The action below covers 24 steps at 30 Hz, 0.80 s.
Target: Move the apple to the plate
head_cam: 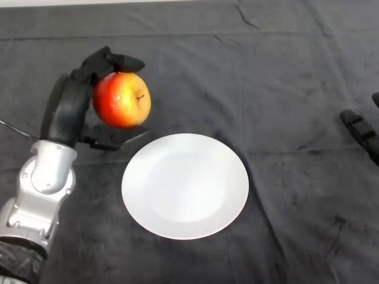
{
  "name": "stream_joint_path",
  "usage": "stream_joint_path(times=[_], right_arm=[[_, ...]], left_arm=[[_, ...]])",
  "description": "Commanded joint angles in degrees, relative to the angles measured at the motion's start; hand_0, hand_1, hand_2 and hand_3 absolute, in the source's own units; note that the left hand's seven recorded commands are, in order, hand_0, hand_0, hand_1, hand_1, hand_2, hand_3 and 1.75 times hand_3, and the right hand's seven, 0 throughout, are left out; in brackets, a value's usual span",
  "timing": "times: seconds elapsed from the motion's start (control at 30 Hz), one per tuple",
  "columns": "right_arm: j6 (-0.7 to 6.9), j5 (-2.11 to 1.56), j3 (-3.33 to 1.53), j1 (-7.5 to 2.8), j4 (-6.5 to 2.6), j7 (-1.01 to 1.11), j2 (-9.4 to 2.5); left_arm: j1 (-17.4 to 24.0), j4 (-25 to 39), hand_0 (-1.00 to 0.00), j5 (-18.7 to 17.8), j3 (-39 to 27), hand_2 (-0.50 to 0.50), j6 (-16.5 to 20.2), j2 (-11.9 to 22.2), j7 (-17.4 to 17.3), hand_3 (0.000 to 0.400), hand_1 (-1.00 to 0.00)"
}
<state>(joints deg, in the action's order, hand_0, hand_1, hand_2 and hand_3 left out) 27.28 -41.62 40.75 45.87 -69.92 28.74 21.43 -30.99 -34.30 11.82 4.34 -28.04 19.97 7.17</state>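
Observation:
A red and yellow apple (122, 99) is held in my left hand (76, 100), with the fingers curled over its top and the thumb under it. The apple is just left of and beyond the upper left rim of the round white plate (185, 184). The plate lies on the dark cloth in the middle of the view and has nothing on it. The apple's stem side faces right, toward the plate. I cannot tell whether the apple rests on the cloth or is lifted off it.
The table is covered by a dark wrinkled cloth (284, 89). A black object (361, 131) shows at the right edge of the view.

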Motion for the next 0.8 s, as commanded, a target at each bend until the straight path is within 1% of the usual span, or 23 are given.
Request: stream_joint_path(times=[0.03,0.17,0.27,0.57,0.7,0.8], right_arm=[[-0.09,-0.32,1.33,2.05,0.79,0.08,1.32],[-0.09,-0.31,1.3,1.99,0.94,0.03,1.27],[-0.1,-0.31,1.28,1.95,1.04,-0.01,1.23],[-0.09,-0.32,1.23,1.86,1.26,-0.1,1.16],[-0.08,-0.33,1.21,1.85,1.31,-0.13,1.15],[-0.07,-0.34,1.21,1.84,1.33,-0.14,1.14]], left_arm=[[3.62,2.94,-1.0,1.43,2.04,0.0,1.24,-0.35,1.14,0.4,-1.0],[5.06,7.45,-1.0,1.98,3.48,0.0,2.83,-0.97,2.12,0.4,-1.0],[5.88,9.31,-1.0,2.69,5.16,0.0,3.34,-1.71,3.39,0.4,-1.0],[6.41,8.54,-1.0,3.49,11.72,0.0,2.94,-3.5,6.62,0.4,-1.0],[6.44,8.01,-1.0,3.07,15.44,0.0,3.35,-4.13,7.47,0.4,-1.0],[6.35,7.58,-1.0,2.27,18.02,0.0,3.51,-4.22,7.49,0.4,-1.0]])
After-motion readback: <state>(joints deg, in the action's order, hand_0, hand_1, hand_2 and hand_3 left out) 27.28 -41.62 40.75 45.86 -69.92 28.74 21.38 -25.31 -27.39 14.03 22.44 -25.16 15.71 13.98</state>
